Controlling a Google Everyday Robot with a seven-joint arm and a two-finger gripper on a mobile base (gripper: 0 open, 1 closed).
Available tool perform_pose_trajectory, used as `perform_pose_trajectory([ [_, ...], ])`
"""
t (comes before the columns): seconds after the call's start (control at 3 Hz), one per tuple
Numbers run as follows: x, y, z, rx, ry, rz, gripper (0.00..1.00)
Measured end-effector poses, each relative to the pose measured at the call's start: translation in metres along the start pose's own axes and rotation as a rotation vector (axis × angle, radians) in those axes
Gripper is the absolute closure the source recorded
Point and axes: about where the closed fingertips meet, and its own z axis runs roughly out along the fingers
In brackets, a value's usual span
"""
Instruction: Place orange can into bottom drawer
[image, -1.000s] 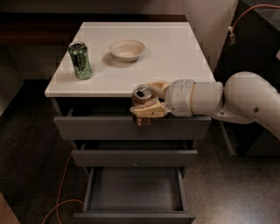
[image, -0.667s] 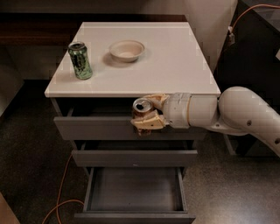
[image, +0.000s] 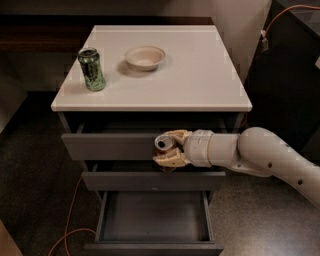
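Camera view: claw (image: 165, 152) in the middle squeezes the orange can (image: 162, 143), top up; open bottom drawer (image: 150, 216) sits right below.

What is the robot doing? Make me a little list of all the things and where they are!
gripper: two-finger gripper on a white arm, in front of the upper drawer fronts, closed around the can
held thing: copper-orange metallic drink can, silver top showing
bottom drawer: dark grey lowest drawer, pulled open, lower than the gripper
on top: green drink can at left, pale round bowl beside it, both on the white cabinet top
task so far: can not yet in the drawer
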Motion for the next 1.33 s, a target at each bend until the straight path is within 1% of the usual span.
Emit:
perform_pose_trajectory([
  [0.33,0.005,0.002,0.002,-0.006,0.001,0.006,1.0],
  [0.67,0.034,0.013,0.014,-0.041,0.005,0.039,1.0],
  [1.0,0.07,0.032,0.026,-0.072,-0.011,0.072,1.0],
  [1.33,0.117,0.054,0.038,-0.086,-0.021,0.101,1.0],
])
